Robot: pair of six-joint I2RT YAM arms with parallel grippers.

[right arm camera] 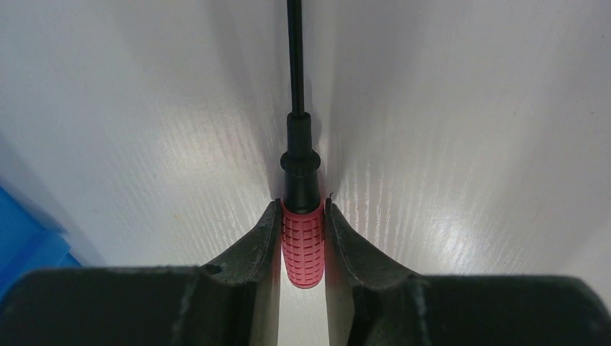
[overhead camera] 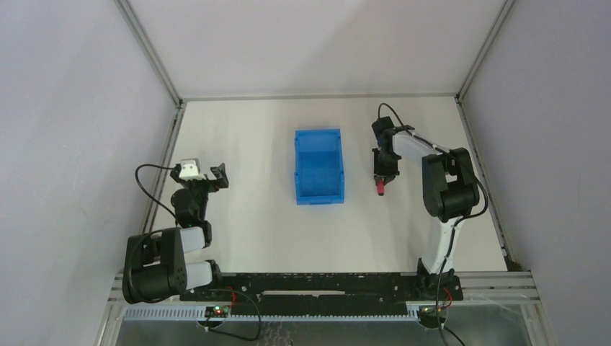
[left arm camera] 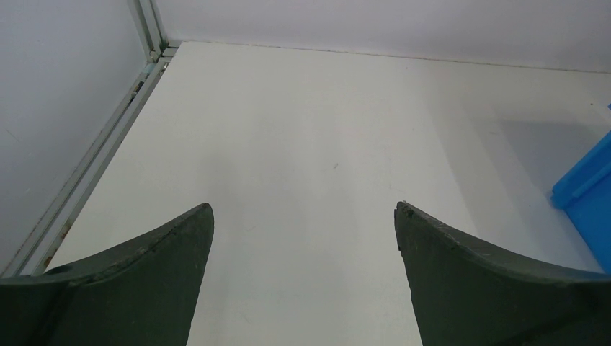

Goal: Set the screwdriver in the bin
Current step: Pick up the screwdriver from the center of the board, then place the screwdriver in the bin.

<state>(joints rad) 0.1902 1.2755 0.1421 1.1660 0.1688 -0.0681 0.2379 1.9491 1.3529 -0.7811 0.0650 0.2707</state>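
The blue bin stands empty in the middle of the table. Its edge shows at the right of the left wrist view and at the lower left of the right wrist view. My right gripper is just right of the bin, shut on the red handle of the screwdriver. Both fingers press the handle's sides, and the thin black shaft points away from the wrist, low over the table. The red handle also shows in the top view. My left gripper is open and empty at the table's left side.
The white table is walled on the left, right and back, with metal rails along its side edges. The arm bases and a black rail run along the near edge.
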